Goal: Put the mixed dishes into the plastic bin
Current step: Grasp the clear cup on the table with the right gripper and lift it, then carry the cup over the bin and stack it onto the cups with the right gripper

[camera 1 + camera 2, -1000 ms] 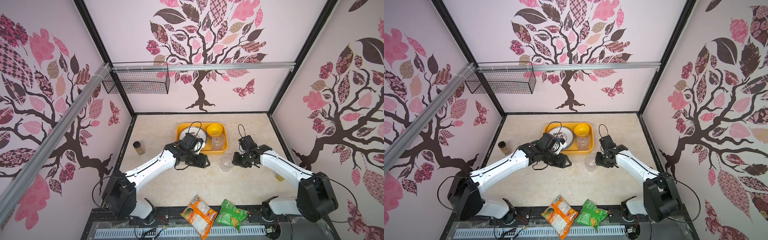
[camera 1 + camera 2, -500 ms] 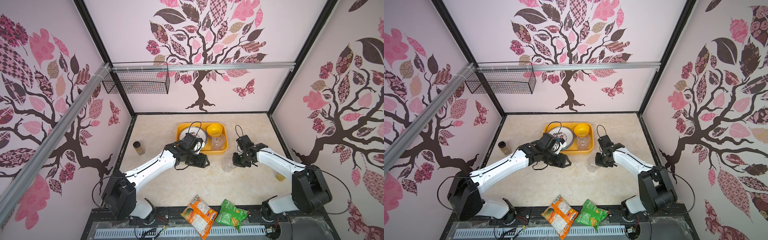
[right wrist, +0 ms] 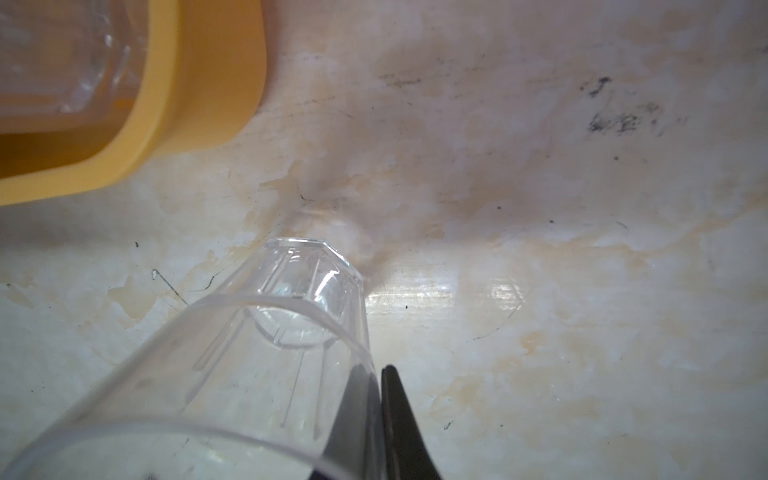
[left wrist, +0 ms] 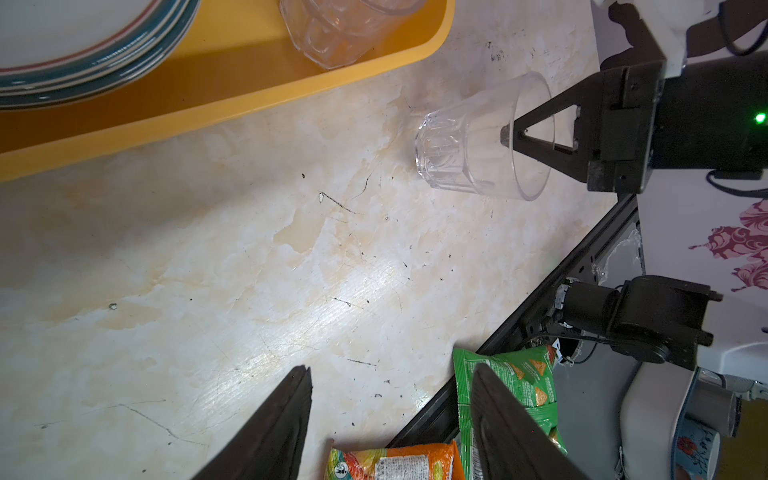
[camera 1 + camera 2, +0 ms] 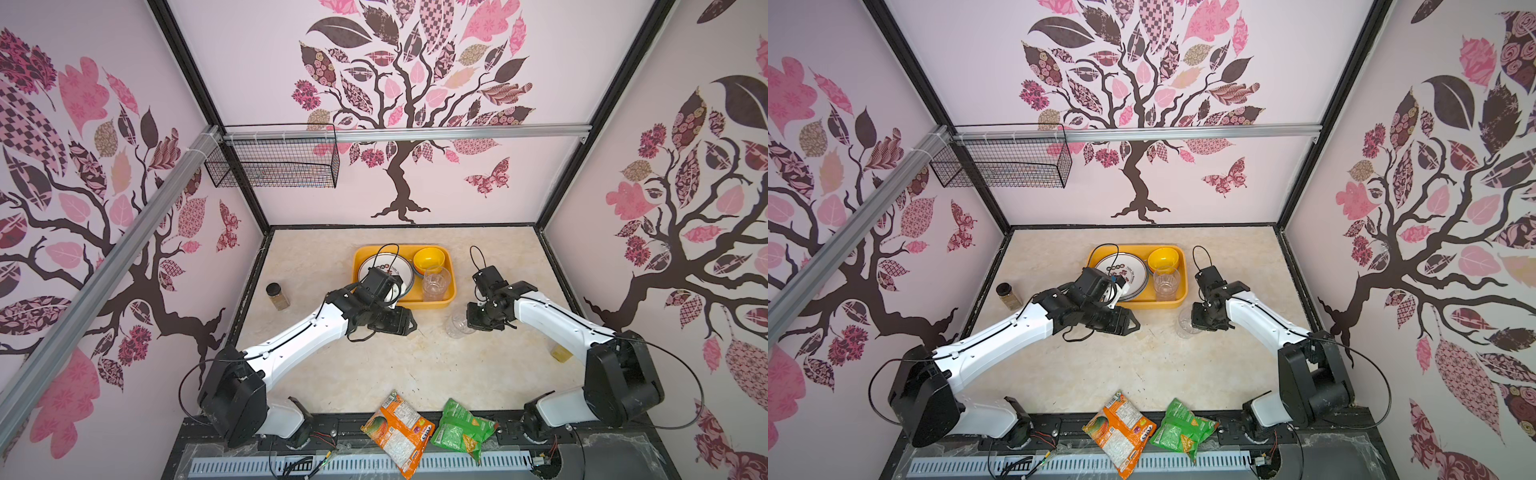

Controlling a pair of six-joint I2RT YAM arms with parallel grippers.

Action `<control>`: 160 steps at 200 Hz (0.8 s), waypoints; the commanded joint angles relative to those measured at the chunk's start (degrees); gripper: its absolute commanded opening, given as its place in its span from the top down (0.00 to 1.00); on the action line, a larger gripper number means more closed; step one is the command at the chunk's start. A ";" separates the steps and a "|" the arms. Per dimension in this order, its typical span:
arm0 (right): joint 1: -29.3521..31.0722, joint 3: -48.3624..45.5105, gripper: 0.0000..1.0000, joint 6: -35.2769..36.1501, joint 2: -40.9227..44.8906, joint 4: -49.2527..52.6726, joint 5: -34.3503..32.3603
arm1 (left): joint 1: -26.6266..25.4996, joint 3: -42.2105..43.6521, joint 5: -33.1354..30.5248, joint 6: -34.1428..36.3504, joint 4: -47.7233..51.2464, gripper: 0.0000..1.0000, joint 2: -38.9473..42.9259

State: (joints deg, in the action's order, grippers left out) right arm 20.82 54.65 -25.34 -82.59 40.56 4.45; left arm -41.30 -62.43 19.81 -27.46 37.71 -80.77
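Clear cup (image 4: 478, 141) stands upright on the desk (image 4: 249, 270), just beside the yellow-orange bin (image 4: 208, 108), mouth toward the right hand (image 3: 379, 395). Right hand is clenched on the cup's wall at the rim, one finger inside and one outside. Left hand (image 4: 390, 370) is released and empty over bare desk. Cup looks light, stiff, thin-walled and slick, so a rim pinch may let it swing. See-through, faceted base, smooth flared top.
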 commanded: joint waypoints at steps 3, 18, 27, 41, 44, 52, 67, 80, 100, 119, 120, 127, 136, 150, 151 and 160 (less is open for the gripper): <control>0.26 3.18 0.99 1.13 1.42 3.56 -0.01 | -0.18 1.88 -2.58 -0.98 -1.10 0.36 2.11; 1.18 4.59 0.99 1.52 1.65 5.26 -0.38 | 0.06 2.42 -4.17 -1.69 -1.43 0.35 2.86; 1.63 5.61 0.99 1.82 1.90 6.28 -0.48 | 0.28 2.75 -4.98 -2.19 -1.67 0.35 3.33; 2.16 7.35 0.99 2.31 2.20 8.12 -0.66 | 0.81 3.36 -6.07 -2.96 -2.16 0.34 4.24; 2.20 7.85 0.99 2.48 2.25 8.41 -0.67 | 1.05 3.65 -6.24 -3.16 -2.26 0.34 4.41; 2.29 8.87 0.99 2.81 2.41 9.34 -0.56 | 1.45 4.13 -6.60 -3.53 -2.71 0.34 4.98; 2.38 10.89 0.99 3.36 2.61 10.96 -0.66 | 2.70 5.12 -7.07 -4.45 -3.32 0.34 6.26; 2.38 12.67 0.99 3.95 2.67 12.31 -0.58 | 4.18 6.16 -7.07 -5.39 -4.08 0.33 7.42; 2.38 15.26 0.99 4.75 2.22 13.96 0.50 | 6.09 7.72 -7.35 -6.43 -5.06 0.33 9.23; 2.38 17.82 0.99 5.52 1.57 15.65 1.00 | 7.28 8.66 -8.57 -7.11 -4.76 0.33 10.52; 2.38 17.97 0.99 5.54 1.52 15.76 0.96 | 7.28 8.65 -8.61 -7.09 -4.76 0.33 10.54; 2.38 18.97 0.99 5.78 1.21 16.42 0.77 | 7.60 9.03 -9.10 -7.25 -4.76 0.33 11.20; 2.38 20.44 0.99 6.09 0.80 17.34 0.57 | 7.81 9.42 -9.73 -7.52 -4.78 0.33 11.79; 2.38 22.79 0.99 6.50 0.12 18.65 0.31 | 8.10 9.86 -10.22 -7.73 -5.18 0.33 12.49; 2.38 23.00 0.99 6.56 0.09 18.71 0.26 | 8.09 9.87 -10.27 -7.76 -5.14 0.33 12.53; 2.38 24.56 0.99 6.86 -0.45 19.40 -0.16 | 8.27 9.89 -10.61 -7.95 -5.07 0.32 12.74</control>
State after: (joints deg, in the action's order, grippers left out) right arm 22.96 74.02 -20.21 -82.26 56.03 4.64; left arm -33.58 -54.17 11.07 -34.54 34.00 -69.41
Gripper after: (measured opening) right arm 0.097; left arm 0.673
